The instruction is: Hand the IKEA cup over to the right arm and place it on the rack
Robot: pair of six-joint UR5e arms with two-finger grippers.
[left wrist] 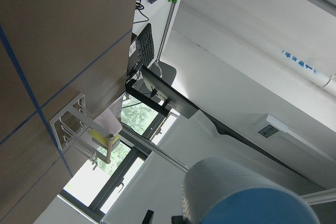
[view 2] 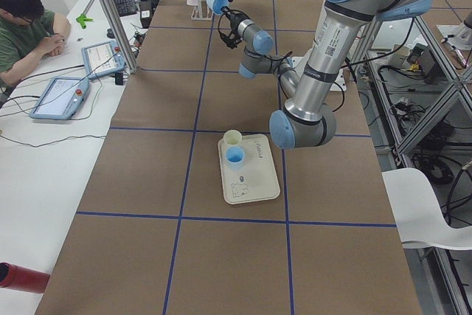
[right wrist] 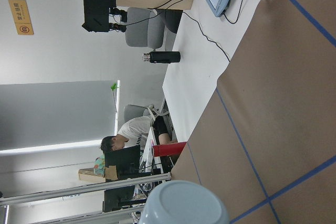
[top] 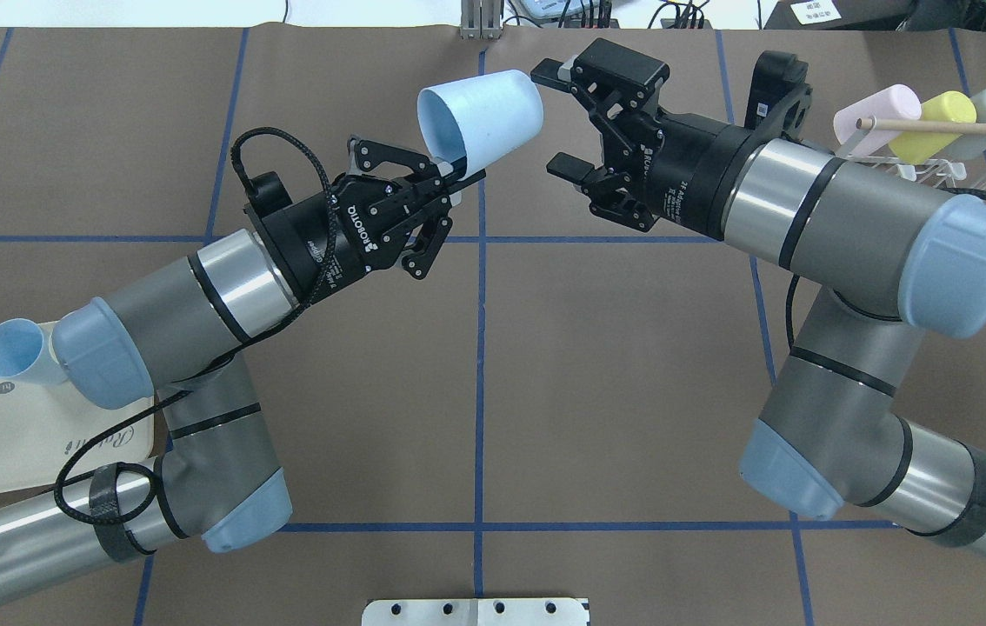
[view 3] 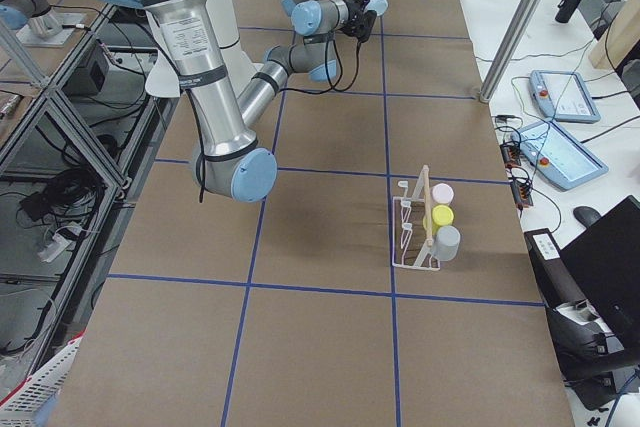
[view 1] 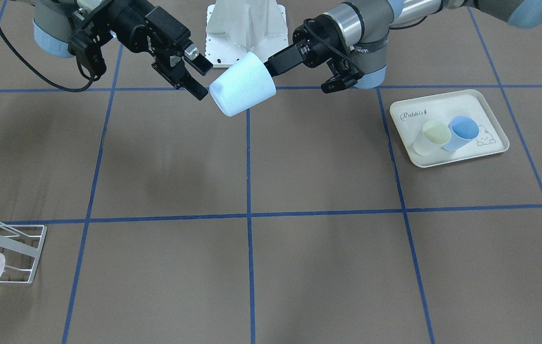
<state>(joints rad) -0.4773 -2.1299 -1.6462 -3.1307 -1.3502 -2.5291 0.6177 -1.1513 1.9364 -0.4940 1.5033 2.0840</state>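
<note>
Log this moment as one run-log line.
phase: handover | left hand: shut on blue cup rim | right hand: open at cup base, no grip | rack: three cups

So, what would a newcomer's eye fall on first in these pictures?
The pale blue cup held in the air over the table's middle: the left gripper pinches its rim, and the right gripper is open close to its base. Then the white rack with three cups at the robot's right.
</note>
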